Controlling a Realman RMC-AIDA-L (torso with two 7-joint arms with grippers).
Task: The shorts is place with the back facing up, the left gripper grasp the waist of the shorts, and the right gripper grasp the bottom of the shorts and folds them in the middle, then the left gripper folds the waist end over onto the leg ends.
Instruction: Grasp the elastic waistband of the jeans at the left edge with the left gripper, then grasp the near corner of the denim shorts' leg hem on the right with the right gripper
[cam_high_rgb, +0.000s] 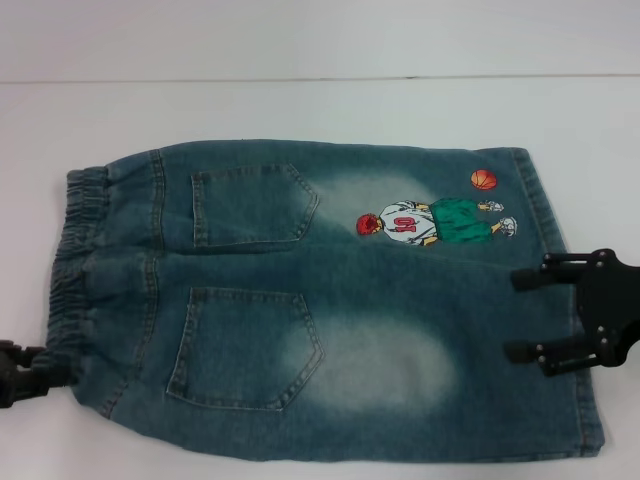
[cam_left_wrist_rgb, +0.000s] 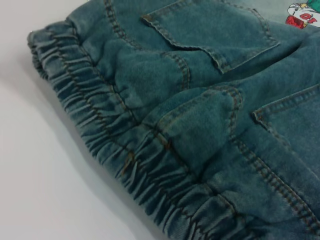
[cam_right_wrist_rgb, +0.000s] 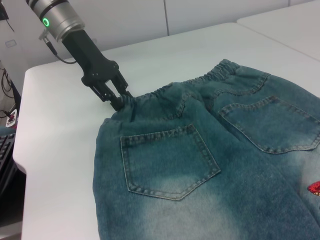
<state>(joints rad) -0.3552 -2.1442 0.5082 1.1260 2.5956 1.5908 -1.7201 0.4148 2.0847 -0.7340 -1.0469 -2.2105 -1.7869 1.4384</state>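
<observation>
A: Where on the white worktop (cam_high_rgb: 300, 110)?
B: Faded blue-green denim shorts (cam_high_rgb: 400, 300) flat in the middle, back side up. Two stitched back patch pockets (cam_high_rgb: 250, 205) showing, pale bleached patches beside them. Small cartoon basketball-player embroidery (cam_high_rgb: 435, 222) with an orange ball (cam_high_rgb: 483, 179) on the far leg.

A: Ends?
B: Gathered, ruffled elastic waist band (cam_high_rgb: 75, 260) at the robot's left. Straight stitched leg hems (cam_high_rgb: 560, 300) at the right.

A: Left pincer?
B: Black left pincer (cam_high_rgb: 40, 370) at the near corner of the waist band, touching the fabric. From the right wrist view, fingers (cam_right_wrist_rgb: 114, 95) still half open at the ruffled edge, closing on the waist band. Silver wrist section with a green ring light (cam_right_wrist_rgb: 46, 22) above it.

A: Left wrist view?
B: Ruffled band, back pockets, part of the cartoon and white worktop close up, a fold raised near the pocket seam. Own fingers not seen.

A: Right pincer?
B: Black right pincer (cam_high_rgb: 528, 315) over the leg hems, near the middle of that end. Two fingers (cam_high_rgb: 545, 272) spread well apart, pointing toward the waist, nothing between them. Contact with the denim: cannot tell.

A: Fold state?
B: Not folded, single flat layer.
</observation>
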